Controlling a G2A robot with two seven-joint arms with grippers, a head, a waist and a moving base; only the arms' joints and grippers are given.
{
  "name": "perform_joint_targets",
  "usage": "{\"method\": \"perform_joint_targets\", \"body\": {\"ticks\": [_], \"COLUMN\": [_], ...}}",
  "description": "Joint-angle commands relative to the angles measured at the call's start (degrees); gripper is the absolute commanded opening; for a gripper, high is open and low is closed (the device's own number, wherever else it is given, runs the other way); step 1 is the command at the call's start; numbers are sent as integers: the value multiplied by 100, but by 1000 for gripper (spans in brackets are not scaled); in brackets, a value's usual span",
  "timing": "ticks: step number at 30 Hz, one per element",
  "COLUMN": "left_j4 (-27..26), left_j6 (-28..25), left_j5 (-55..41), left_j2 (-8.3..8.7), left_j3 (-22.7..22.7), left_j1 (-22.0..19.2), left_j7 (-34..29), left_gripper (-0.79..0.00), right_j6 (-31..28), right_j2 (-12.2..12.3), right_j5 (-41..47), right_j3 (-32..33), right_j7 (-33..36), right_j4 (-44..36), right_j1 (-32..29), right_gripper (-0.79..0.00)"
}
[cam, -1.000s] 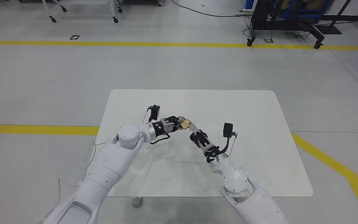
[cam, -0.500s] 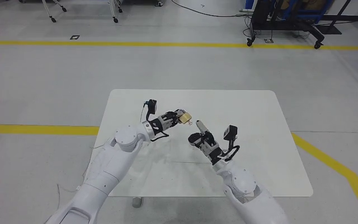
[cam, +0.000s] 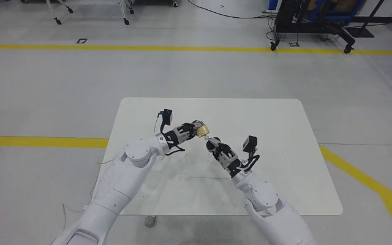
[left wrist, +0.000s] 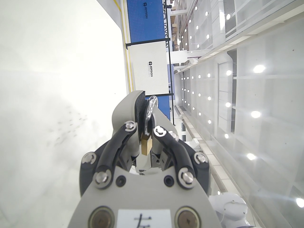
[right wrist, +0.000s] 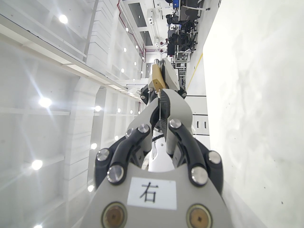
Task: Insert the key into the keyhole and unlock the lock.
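Top view: a white desk (cam: 275, 122) with two white robot arms meeting above its middle. The left pincer (cam: 195, 128) is clenched on a small brass lock (cam: 201, 129), held in the air over the desk. The right pincer (cam: 211, 144) sits just beside the lock, pointing at it. A second ago the two pincers were pressed together at the lock. Half a second ago the right one had drawn back, leaving a clear gap, and the left had shifted the lock slightly away from the robot. Now the right pincer has come forward again and the gap is nearly closed; the lock has stayed put

Left wrist view: the left pincer (left wrist: 148, 110) grips the lock, whose brass body (left wrist: 146, 147) sits deep between the two sides. A silver loop (left wrist: 151, 106), likely the lock's bow, lies toward the tips

Right wrist view: the right pincer (right wrist: 161, 96) is clenched on the key (right wrist: 159, 92), its thin metal head gripped edge-on. The key's blade is already in the near end of the lock (right wrist: 156, 77), which the left pincer holds just beyond.

This reads as a fresh grip on the key after letting go of it, likely to turn it; the turn that unlocks is probably not yet done
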Motion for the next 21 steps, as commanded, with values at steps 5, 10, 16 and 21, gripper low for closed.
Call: {"method": "perform_joint_targets", "body": {"ticks": [5, 10, 16, 21], "left_j4": [2, 9, 14, 30], "left_j6": [-2, 17, 30, 25], "left_j5": [18, 23, 38, 35], "left_j2": [-8, -14, -28, -39], "left_j3": [-15, -35, -34, -39], "left_j1": [3, 3, 0, -6], "left_j7": [-47, -66, -75, -102], "left_gripper": [-785, -785, -785, -785], "right_j6": [36, 4, 25, 49], "right_j2": [-33, -45, -60, -92], "right_j5": [-17, -221, -283, -171], "right_j3": [-39, -75, -63, -88], "right_j7": [0, -1, -18, -6], "right_j4": [88, 33, 8, 107], "right_j1": [79, 47, 21, 86], "right_gripper": [-720, -579, -640, -733]}}
